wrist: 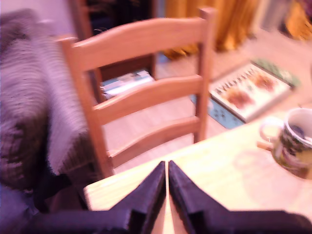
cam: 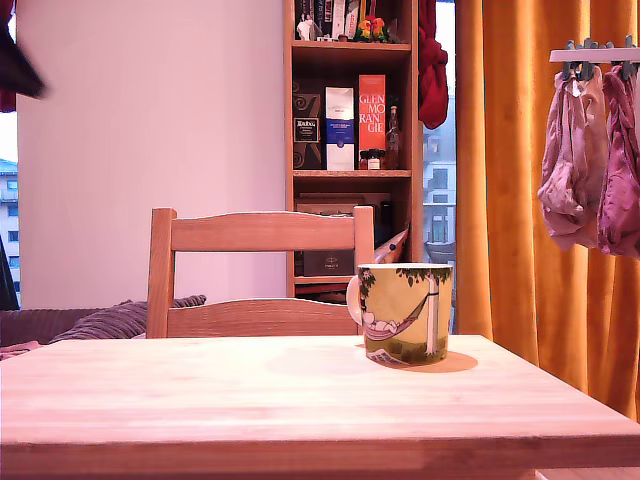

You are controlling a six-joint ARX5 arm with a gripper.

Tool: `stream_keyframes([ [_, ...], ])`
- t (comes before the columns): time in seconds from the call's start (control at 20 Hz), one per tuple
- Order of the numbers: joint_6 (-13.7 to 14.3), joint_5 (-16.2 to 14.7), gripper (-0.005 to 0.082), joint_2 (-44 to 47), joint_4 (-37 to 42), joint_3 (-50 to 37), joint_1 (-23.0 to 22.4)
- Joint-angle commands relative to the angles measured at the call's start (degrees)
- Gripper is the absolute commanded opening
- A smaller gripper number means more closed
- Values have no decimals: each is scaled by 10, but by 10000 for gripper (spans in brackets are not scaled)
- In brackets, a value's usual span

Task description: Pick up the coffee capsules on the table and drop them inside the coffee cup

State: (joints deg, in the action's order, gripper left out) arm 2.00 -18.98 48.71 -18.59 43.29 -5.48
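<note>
A wooden chair (cam: 258, 272) stood behind the table (cam: 300, 400), with a bookshelf (cam: 350, 140) at twelve o'clock. The mug (cam: 405, 312), printed with green leaves and a hammock, sat at the table's two o'clock. The gripper (wrist: 167, 168) looked pressed together, though blurred.

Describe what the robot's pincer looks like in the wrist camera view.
The pincer has two dark, nearly black fingers that taper to narrow tips, broad at the base and wedge-shaped. Their surface looks matte and slightly textured, though the picture is blurred. No cables or markings are visible. In the exterior view only a dark blurred shape shows at the upper left edge.
</note>
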Motion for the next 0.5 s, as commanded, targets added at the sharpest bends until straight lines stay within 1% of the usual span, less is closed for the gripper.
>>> stream_keyframes([
  [0.0, -7, -2, -19, -33, 9, -24, 5],
  [0.1, -27, 0, -20, -67, 5, -37, 10],
  [0.15, -28, 6, -20, -85, 5, -43, 10],
  [0.2, -40, 11, -20, -101, 4, -48, 10],
  [0.3, -57, 31, -20, -132, 4, -58, 10],
  [0.4, -62, 36, -20, -156, -2, -63, 10],
  [0.45, -62, 45, -20, -166, -10, -63, 10],
])
